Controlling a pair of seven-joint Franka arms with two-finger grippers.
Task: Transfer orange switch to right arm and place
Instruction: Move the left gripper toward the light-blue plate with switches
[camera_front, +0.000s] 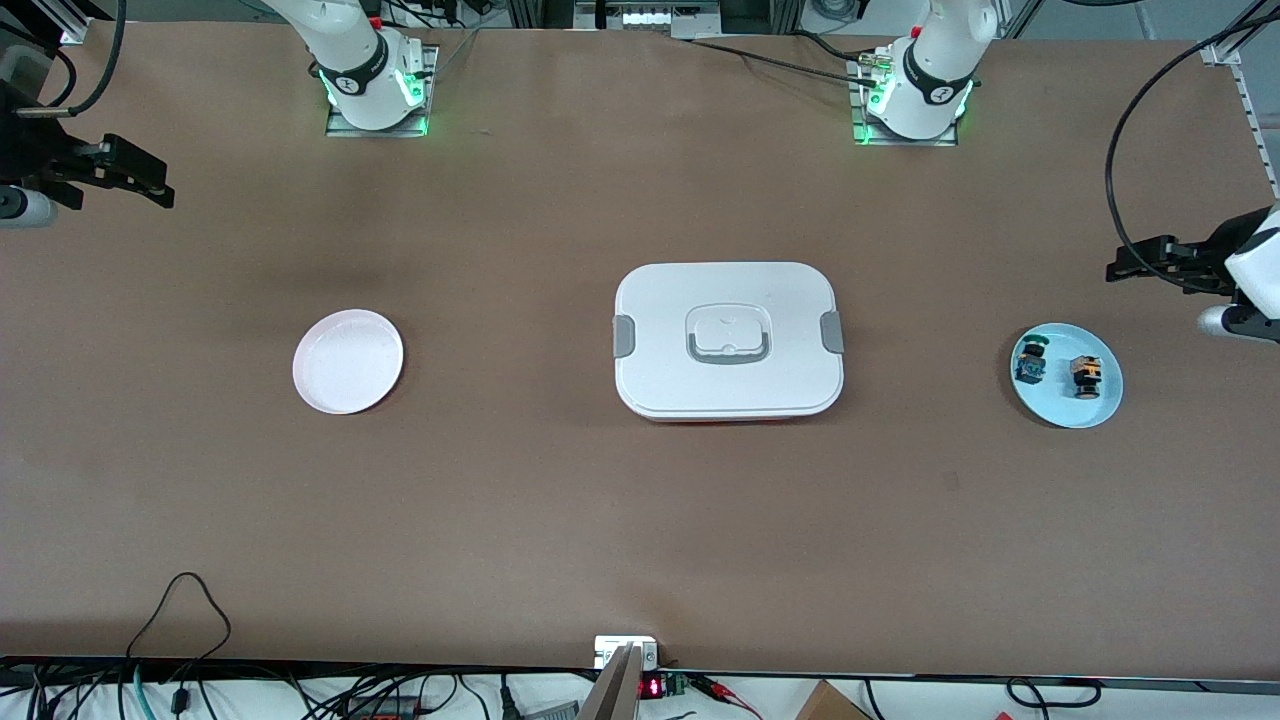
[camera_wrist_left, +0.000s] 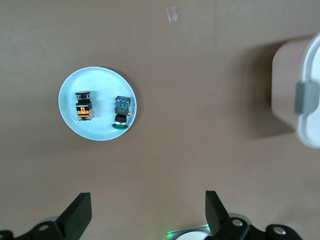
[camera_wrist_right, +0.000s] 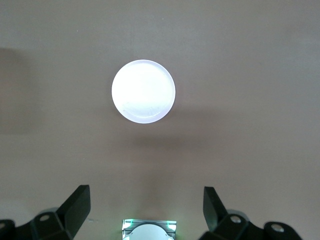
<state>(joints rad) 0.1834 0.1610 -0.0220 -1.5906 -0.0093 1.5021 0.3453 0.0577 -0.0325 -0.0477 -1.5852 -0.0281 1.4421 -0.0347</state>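
- Orange switch (camera_front: 1086, 375) lies on a pale blue plate (camera_front: 1066, 405) at the left arm's end of the counter (camera_front: 640, 500), just beside a blue-and-green component (camera_front: 1030, 362) on the same plate.
- I see the left gripper (camera_front: 1140, 262) up in the air over bare counter close to that plate, its fingers (camera_wrist_left: 80, 212) spread wide and holding nothing.
- From the left wrist view, the switch's long axis seems to run roughly along the line from plate to gripper, round button end turned away from the fingers; it is small, so I hedge on that.
- Right gripper (camera_front: 135, 180) waits over the right arm's end of the counter, fingers (camera_wrist_right: 77, 205) likewise released and empty.
- Between the arms sit a white lidded box (camera_front: 728, 340) and, nearer the right arm, an empty pink plate (camera_front: 348, 361).
- My judgement: the left arm is much the nearer one and should take the switch first.
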